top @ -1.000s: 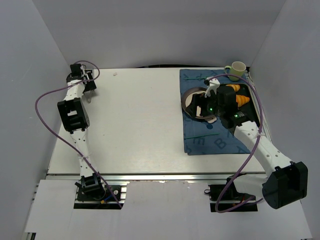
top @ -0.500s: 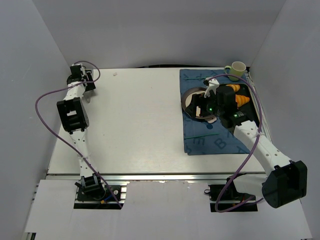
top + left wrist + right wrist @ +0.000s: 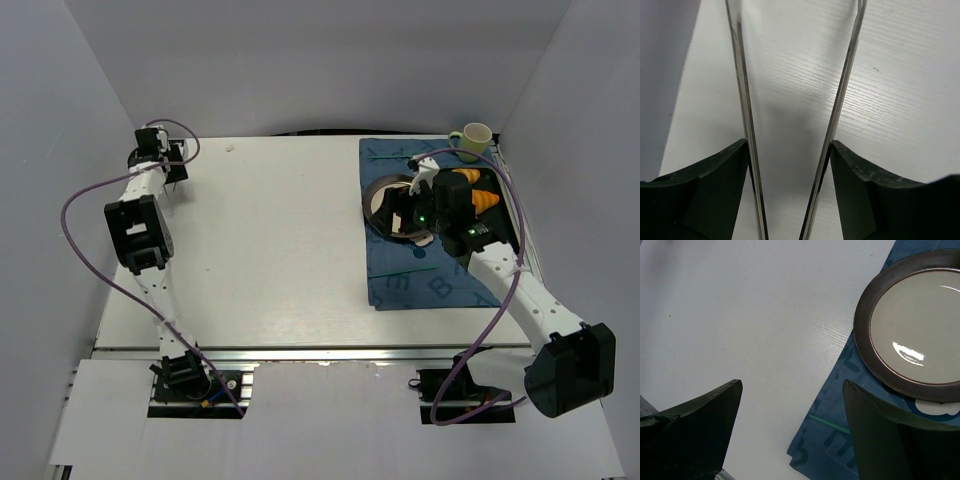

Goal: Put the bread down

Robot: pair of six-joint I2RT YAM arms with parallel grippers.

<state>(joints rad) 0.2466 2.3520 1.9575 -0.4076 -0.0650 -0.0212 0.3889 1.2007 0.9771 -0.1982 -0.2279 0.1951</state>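
The left arm is extended along the left side of the table [image 3: 260, 250] to its far left corner, with the left gripper [image 3: 160, 150] held close above the surface. In its wrist view the two dark fingers [image 3: 705, 195] stand moderately apart with a pair of metal tongs held between them. The right arm reaches forward over the blue cloth [image 3: 840, 412], elbow raised, with the right gripper [image 3: 791, 385] above the cloth's left edge beside the plate [image 3: 863, 325]. Its jaws are wide apart and hold nothing. The table is white with a fine linear grain. The cloth is a flat rectangle printed with dark letters. The plate is round, with a dark brown matte rim and a glossy grey-beige centre showing a highlight. A pale cylindrical mug [image 3: 476, 138] stands at the far right corner. Orange-yellow pieces [image 3: 478, 192] lie in a black tray just beside the right arm. Whether the bread is among them cannot be determined at this size.
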